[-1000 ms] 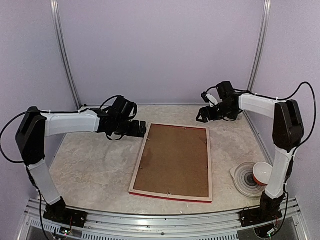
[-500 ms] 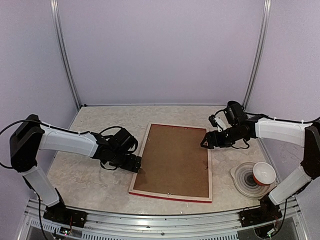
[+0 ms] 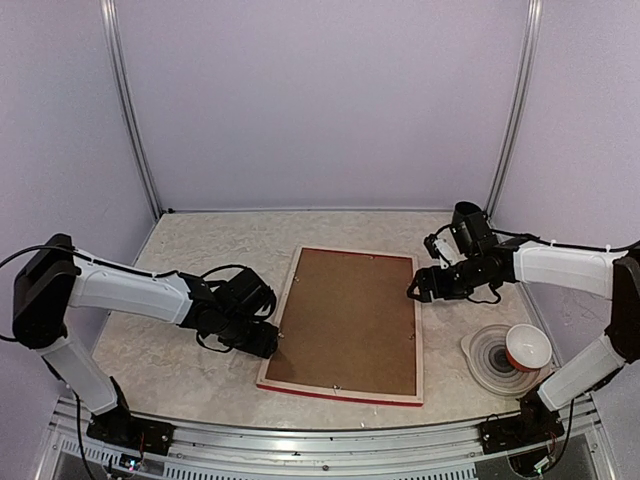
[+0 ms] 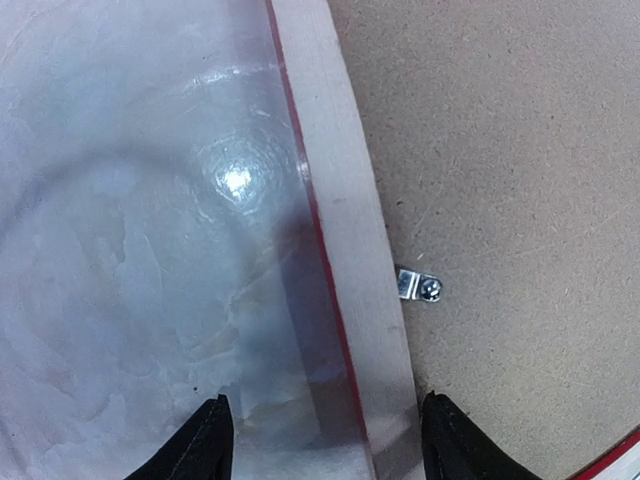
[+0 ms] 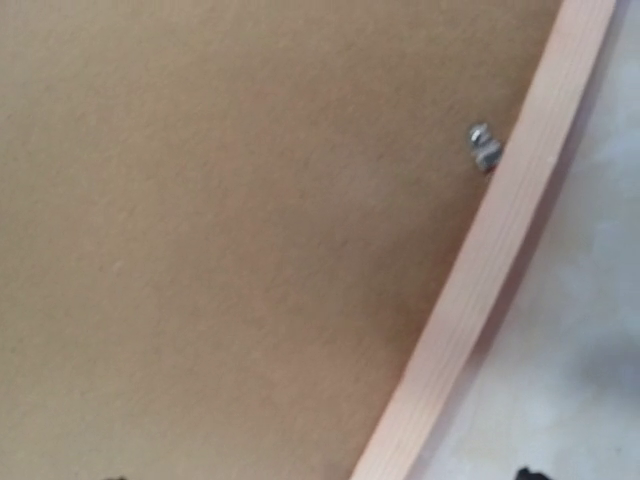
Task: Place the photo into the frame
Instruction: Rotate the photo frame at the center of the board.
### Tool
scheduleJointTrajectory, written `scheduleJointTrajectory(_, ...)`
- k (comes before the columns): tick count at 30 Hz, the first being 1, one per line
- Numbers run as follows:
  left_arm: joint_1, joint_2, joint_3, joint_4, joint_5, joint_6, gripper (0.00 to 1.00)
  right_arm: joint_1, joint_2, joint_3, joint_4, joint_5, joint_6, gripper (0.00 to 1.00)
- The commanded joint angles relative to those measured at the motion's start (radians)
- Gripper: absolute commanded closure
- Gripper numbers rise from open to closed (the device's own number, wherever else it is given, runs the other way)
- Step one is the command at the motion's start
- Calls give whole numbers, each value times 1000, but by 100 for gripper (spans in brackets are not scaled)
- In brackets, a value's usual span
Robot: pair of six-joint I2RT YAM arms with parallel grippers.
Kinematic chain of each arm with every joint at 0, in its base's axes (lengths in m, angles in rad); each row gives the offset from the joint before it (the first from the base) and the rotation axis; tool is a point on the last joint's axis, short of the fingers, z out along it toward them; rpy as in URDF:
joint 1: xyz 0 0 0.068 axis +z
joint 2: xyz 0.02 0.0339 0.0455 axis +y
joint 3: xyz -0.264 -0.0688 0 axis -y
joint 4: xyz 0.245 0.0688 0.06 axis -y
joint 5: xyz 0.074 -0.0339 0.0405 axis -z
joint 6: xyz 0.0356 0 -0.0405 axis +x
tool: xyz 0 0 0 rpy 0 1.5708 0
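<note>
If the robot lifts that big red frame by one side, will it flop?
Probably stays stiff: the red-edged wooden picture frame has solid rails. The brown backing board likely stays in, pinned by small metal clips. Lying flat, it may slide first.

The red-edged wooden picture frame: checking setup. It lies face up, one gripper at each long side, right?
No: the red-edged wooden picture frame lies face down, brown backing board up, the left gripper and right gripper at its long sides; the top view shows it.
</note>
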Motion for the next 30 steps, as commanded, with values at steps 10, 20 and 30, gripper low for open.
scheduleJointTrajectory(10,55,59,32,-103,-215,5,41,-50,159,226,22,101,-61,16)
scheduleJointTrajectory(20,349,192,275,-80,-333,136,42,-141,409,523,30,16,-63,15)
scheduleJointTrajectory(30,319,-34,298,-125,-143,49,29,-144,699,846,-71,-94,-104,15)
